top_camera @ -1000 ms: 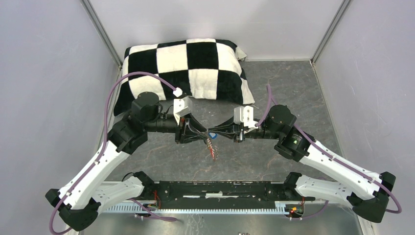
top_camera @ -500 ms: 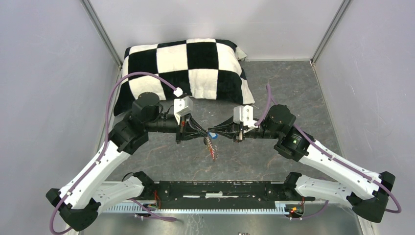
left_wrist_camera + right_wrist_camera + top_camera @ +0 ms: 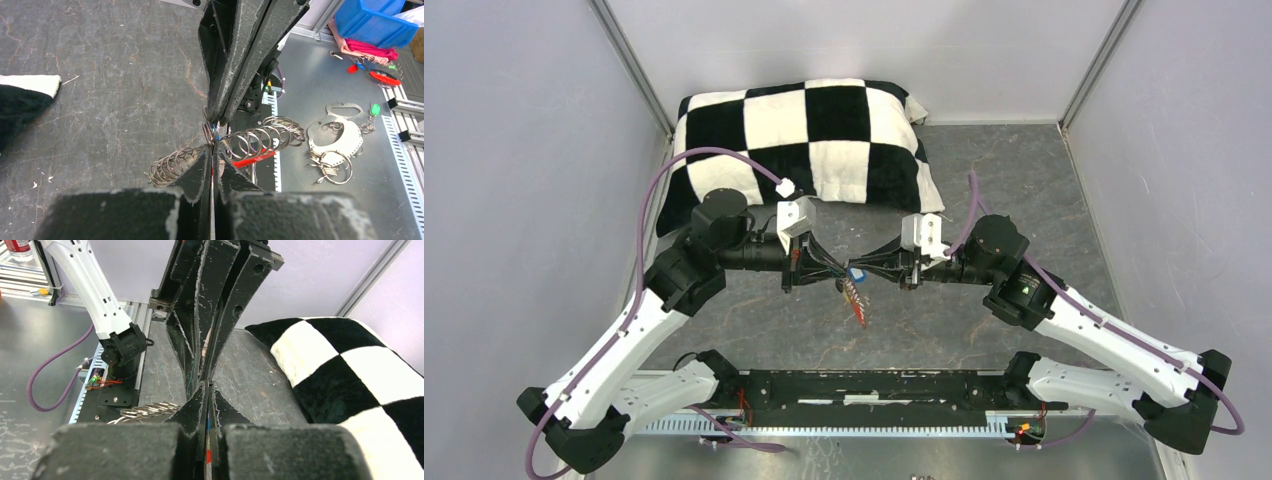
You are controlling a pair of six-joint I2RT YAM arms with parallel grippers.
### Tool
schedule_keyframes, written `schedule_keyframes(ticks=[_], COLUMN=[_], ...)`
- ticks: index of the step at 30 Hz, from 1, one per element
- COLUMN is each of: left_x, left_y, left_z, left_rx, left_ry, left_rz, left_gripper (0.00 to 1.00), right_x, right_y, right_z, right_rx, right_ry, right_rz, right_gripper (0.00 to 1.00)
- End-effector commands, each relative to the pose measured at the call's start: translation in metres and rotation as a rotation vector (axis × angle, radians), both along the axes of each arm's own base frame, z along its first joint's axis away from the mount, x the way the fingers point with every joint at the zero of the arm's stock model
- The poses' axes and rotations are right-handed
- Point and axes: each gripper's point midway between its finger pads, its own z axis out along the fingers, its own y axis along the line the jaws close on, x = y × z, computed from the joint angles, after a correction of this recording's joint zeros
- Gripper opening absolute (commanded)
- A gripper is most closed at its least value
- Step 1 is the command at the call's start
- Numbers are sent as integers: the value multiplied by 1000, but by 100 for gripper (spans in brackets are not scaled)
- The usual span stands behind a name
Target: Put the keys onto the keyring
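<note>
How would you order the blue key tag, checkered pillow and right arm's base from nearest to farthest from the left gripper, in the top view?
1. Blue key tag, at the left gripper's tips.
2. Checkered pillow, behind.
3. Right arm's base, near edge, right.

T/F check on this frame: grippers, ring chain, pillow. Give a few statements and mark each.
1. The left gripper and right gripper meet tip to tip over the table. True.
2. The left gripper is wide open. False: it is shut.
3. The ring chain lies on the pillow. False: it hangs from where the tips meet, clear of the pillow.
4. The pillow is black-and-white checked and sits at the table's far left. True.
5. A blue tag shows between the tips. True.
</note>
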Motion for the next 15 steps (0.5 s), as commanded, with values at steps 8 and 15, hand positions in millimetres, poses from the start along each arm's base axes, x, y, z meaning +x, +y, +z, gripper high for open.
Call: schedule_keyframes(ticks=[8,15], left_x=[-12,-12], left_y=[5,5], left_z=[9,10], left_rx=[-27,-24], left_ry=[-74,-81], left_rz=[-63,-65], left_gripper=[2,2], right_x=[25,31], right_y=[-13,-22], right_z=[-5,-10], right_rx=[10,7], right_ry=[63,81], right_rz=[-183,-234], right_gripper=[0,0])
